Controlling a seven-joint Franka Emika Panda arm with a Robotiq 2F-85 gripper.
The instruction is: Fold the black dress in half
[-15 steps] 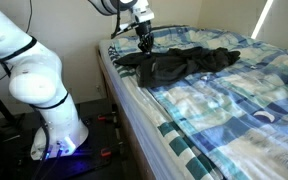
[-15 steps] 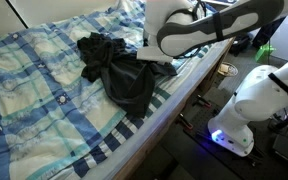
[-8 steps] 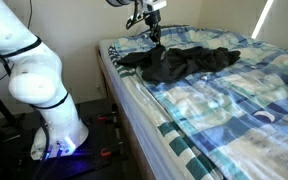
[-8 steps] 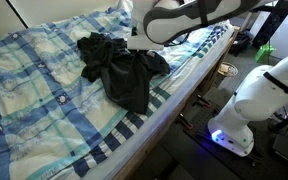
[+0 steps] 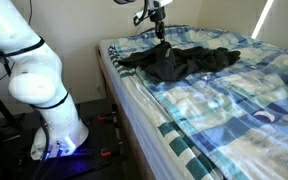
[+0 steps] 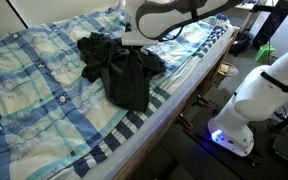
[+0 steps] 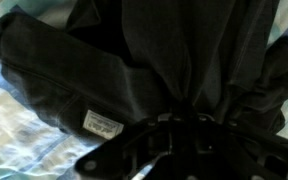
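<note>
The black dress [image 5: 184, 62] lies crumpled on the blue plaid bed, also seen in an exterior view [image 6: 124, 72]. My gripper [image 5: 160, 33] hangs above the bed, shut on a pinched part of the dress, which is pulled up into a peak below it. In the wrist view the dress [image 7: 154, 60] fills the frame, its fabric gathered into my jaws [image 7: 184, 122]. A white label [image 7: 99, 124] shows on the cloth.
The bed [image 5: 234, 110] with its blue plaid cover [image 6: 34, 110] stretches wide around the dress. The robot's white base [image 5: 63, 140] stands on the floor beside the bed. A wall stands behind the bed's head end.
My gripper has risen and moved further over the bed, lifting the dress's edge with it. The dress's near part has been drawn up and inward.
</note>
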